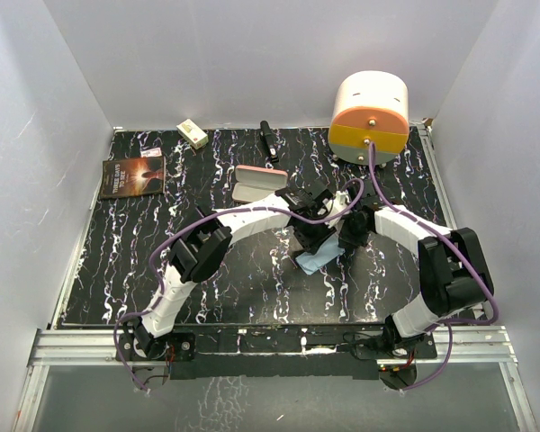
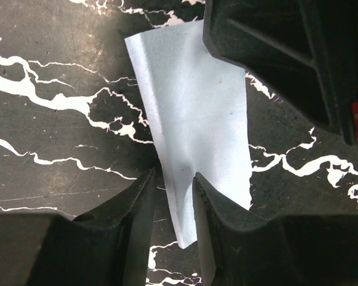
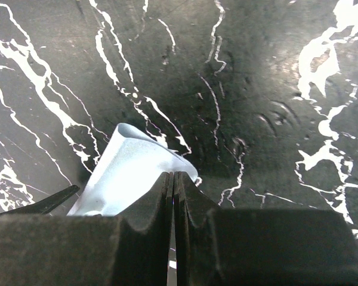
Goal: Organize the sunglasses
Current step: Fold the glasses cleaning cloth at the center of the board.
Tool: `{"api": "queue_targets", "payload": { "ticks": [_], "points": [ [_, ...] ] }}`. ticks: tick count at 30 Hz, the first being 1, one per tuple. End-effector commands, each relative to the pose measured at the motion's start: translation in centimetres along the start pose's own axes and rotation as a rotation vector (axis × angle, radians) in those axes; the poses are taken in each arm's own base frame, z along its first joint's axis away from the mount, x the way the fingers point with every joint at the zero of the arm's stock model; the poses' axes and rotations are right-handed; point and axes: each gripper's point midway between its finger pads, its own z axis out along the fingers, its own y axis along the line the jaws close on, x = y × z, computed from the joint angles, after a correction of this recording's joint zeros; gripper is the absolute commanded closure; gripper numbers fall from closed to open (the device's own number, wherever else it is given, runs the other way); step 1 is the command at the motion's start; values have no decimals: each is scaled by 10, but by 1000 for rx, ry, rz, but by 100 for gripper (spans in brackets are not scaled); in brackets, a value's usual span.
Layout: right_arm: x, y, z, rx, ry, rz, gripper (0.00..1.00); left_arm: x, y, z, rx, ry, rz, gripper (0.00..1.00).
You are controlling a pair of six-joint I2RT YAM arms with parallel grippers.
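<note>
The sunglasses are not visible in any view. The light blue cloth (image 1: 317, 262) lies on the black marbled table in the middle, partly lifted. My right gripper (image 3: 172, 176) is shut, its jaws pressed together on the cloth's edge (image 3: 125, 173), which curls up at the tips; it sits just right of the cloth in the top view (image 1: 342, 243). My left gripper (image 2: 174, 185) is open a little, and a narrow end of the cloth (image 2: 197, 119) runs between its fingers. It hangs over the cloth (image 1: 311, 243). The pink case (image 1: 256, 183) lies open behind them.
A dark book (image 1: 131, 175) lies at the back left, with a small box (image 1: 193, 134) and a black object (image 1: 268, 141) near the back wall. A white and orange round device (image 1: 370, 115) stands at the back right. The right gripper's body (image 2: 274, 53) crowds the left wrist view.
</note>
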Motion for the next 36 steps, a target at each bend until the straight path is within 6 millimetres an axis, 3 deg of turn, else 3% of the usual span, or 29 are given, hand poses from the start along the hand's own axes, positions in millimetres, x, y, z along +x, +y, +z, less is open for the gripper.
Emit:
{"api": "queue_targets", "payload": {
  "ticks": [1,8,25,31,36],
  "points": [
    [-42,73,-24,-279,-135,-54,92,50,5,11,-34,181,-55,71],
    [-34,60,-11,-226,-107,-49,92,51,5,12,-32,184,-55,71],
    [-34,34,-9,-97,-131,-43,92,52,4,10,-33,188,-47,71],
    [-46,41,-26,-126,-192,-31,92,50,4,5,-38,185,-39,70],
    [-57,70,-55,-274,-243,-43,92,36,7,-8,-60,151,-16,70]
  ]
}}
